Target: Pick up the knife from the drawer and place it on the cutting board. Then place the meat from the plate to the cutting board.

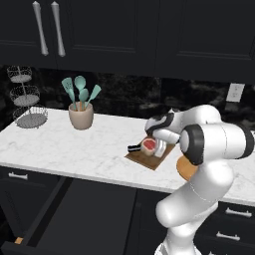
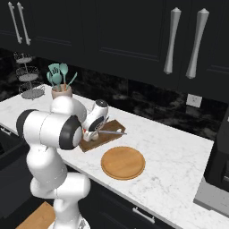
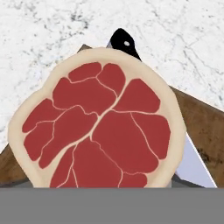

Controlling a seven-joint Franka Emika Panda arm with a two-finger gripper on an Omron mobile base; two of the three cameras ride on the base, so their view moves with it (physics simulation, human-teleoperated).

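Two steps make up the task, and by the look of things the second is nearly done: the knife [image 2: 112, 132] already lies on the cutting board [image 1: 149, 158], and the meat [image 1: 148, 145] sits over the board with the gripper [image 1: 158, 145] right at it. The plate [image 2: 123, 163] stands bare on the bench [image 1: 74, 144], just beside the board toward the bench's front edge.

In the hand view the steak fills most of the picture, very close to the camera, with the knife's black handle and pale blade passing behind it and the brown board under both. The jaws themselves are hidden behind the meat and the hand, so whether they pinch the steak or stand spread around it cannot be told; nor is it clear whether the steak rests on the board or hangs a little above it.

The next move probably calls for letting the steak settle flat on the board, ideally off the blade, then spreading the jaws and lifting straight up.

Room is fair. The board lies near the bench's front edge, so a sideways drag could push it or the knife toward the drop. The utensil pot [image 1: 80, 116] and the wire stand [image 1: 27, 94] are well apart to the left. The drawer [image 1: 84, 214] hangs open below the bench, left of the arm.
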